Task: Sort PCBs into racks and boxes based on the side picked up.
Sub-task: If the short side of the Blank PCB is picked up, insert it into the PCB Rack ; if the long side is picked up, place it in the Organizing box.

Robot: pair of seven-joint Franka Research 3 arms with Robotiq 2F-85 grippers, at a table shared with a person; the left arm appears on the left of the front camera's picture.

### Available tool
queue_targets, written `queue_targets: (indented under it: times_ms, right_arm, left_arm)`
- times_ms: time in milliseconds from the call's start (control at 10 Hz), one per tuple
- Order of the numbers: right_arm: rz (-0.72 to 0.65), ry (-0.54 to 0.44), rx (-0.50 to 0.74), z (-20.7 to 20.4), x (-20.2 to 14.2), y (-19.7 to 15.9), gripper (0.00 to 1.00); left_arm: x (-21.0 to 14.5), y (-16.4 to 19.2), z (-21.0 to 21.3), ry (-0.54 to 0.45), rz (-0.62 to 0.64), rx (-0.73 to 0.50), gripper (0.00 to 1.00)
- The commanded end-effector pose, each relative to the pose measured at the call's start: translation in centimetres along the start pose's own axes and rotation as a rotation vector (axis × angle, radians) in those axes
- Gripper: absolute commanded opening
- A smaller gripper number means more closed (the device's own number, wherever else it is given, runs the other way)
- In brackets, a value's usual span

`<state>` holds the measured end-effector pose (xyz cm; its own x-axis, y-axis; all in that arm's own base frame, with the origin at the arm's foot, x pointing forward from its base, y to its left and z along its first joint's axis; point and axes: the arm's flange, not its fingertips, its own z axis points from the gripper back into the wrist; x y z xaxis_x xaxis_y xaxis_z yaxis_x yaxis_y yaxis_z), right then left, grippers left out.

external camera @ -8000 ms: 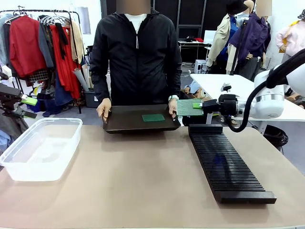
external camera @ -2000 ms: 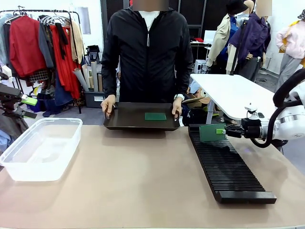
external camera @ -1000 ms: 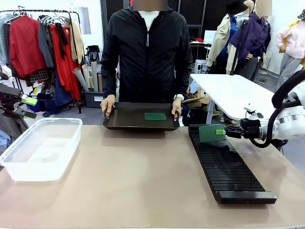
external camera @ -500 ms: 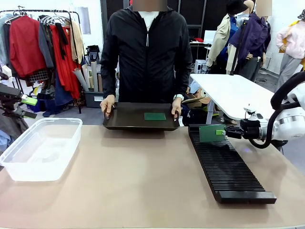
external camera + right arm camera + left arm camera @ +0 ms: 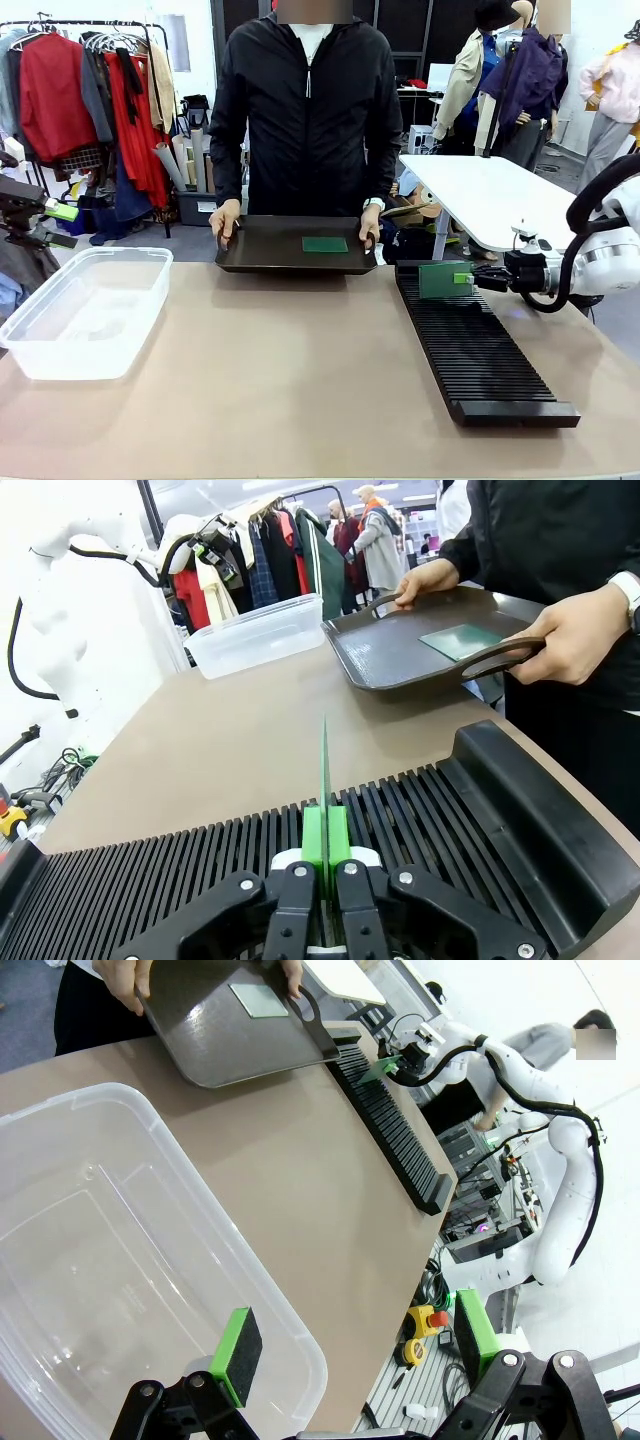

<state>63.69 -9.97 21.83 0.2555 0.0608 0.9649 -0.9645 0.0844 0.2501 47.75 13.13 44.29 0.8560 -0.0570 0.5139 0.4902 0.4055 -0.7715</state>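
Boards of this kind look thin, light and stiff, so weight is no worry; the risk is that a flat, smooth sheet pivots or slips between pads when pinched at one spot only. The right gripper point(image 5: 472, 278) is closed fully on one circuit board point(image 5: 440, 281), clamping the edge nearest the wrist, and the board stands upright on edge over the far end of the black slotted rack point(image 5: 480, 350). In the right wrist view the board is a thin vertical line rising from between the green pads point(image 5: 312, 840), lined up with the ribs; whether its lower edge sits in a slot I cannot tell. I judge an edge grip like this right for slotting, since it leaves both faces free to slide between ribs. One face probably carries small parts, though, so squeezing hard or scraping it sideways against a rib could do harm. A second board point(image 5: 325, 244) lies flat on the dark tray point(image 5: 265, 246), which the person holds by its handles with both hands point(image 5: 225, 220) at the far side of the table point(image 5: 300, 380). Lying flat, it offers little to grab, and I expect it needs a pinch across two opposite edges. The left gripper point(image 5: 355, 1350) hangs wide open, nothing between its pads, above the clear tub point(image 5: 70, 355).
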Motion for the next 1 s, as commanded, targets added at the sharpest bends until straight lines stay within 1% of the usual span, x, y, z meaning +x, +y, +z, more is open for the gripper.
queue_targets:
  times_ms: [0,300,900]
  right_arm:
    - [-0.009,0.024,0.089,-0.11,-0.55,-0.04,0.0]
    - [-0.01,0.03,0.086,-0.14,-0.6,-0.02,0.0]
    - [0.0,0.007,0.115,-0.03,-0.73,-0.02,0.0]
  left_arm:
    - [0.02,-0.25,0.03,-0.001,0.002,0.004,1.0]
    - [0.02,-0.25,0.03,-0.001,0.002,0.004,1.0]
    - [0.02,-0.25,0.03,-0.001,0.002,0.004,1.0]
